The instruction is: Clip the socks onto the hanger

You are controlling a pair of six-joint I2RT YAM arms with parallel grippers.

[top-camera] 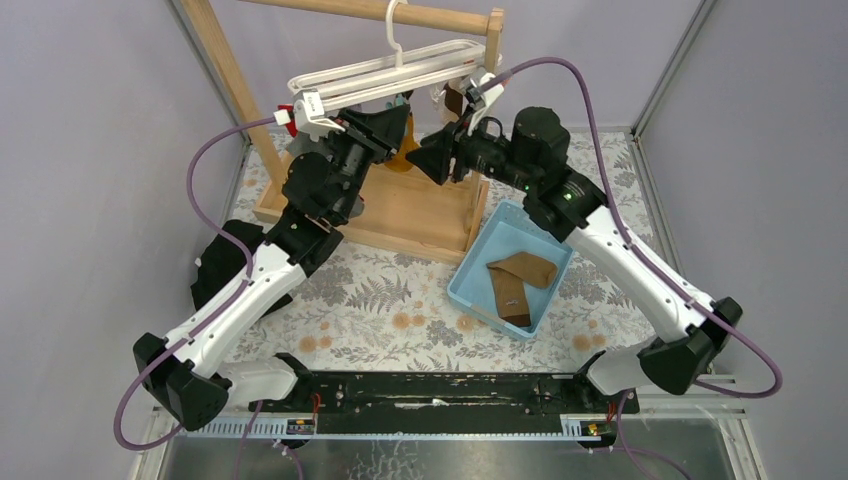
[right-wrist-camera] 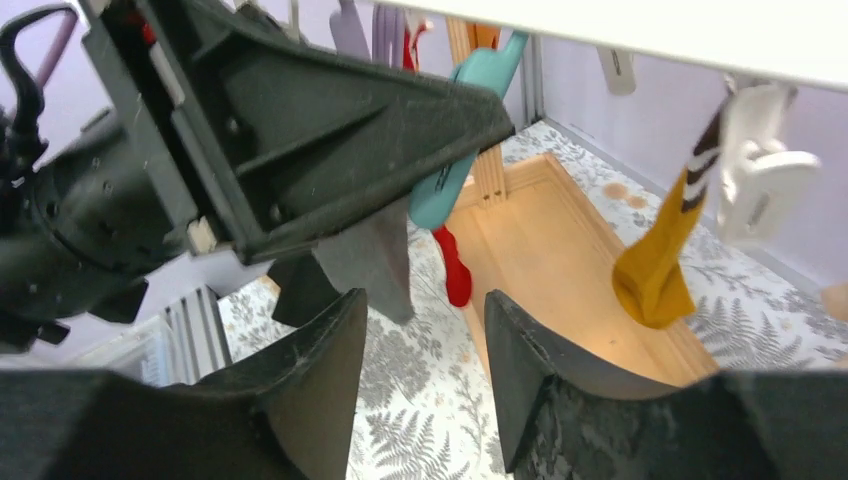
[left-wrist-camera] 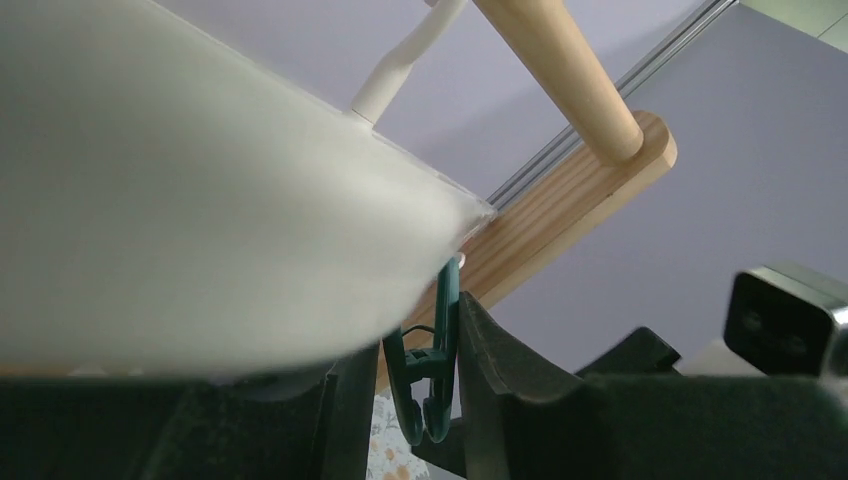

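Top external: both socks (top-camera: 520, 280) lie in blue tray (top-camera: 476, 243), well apart from hanger (top-camera: 350, 72). Step: readying clip. Left hand (left-wrist-camera: 415, 328) pinches green clip (left-wrist-camera: 432, 365); right hand (right-wrist-camera: 425, 300) wide, empty. Next likely: right closes by hanger.

The hanger (top-camera: 400, 70) is white, and a clip (left-wrist-camera: 432, 375) beneath it is dark green. The tray (top-camera: 476, 250) is pale blue, holding a lighter tan sock (top-camera: 528, 267) and a darker brown sock (top-camera: 510, 298). The tabletop (top-camera: 380, 300) is white with grey ferns and orange blossoms. The mustard sock (right-wrist-camera: 655, 270) has black and white stripes.
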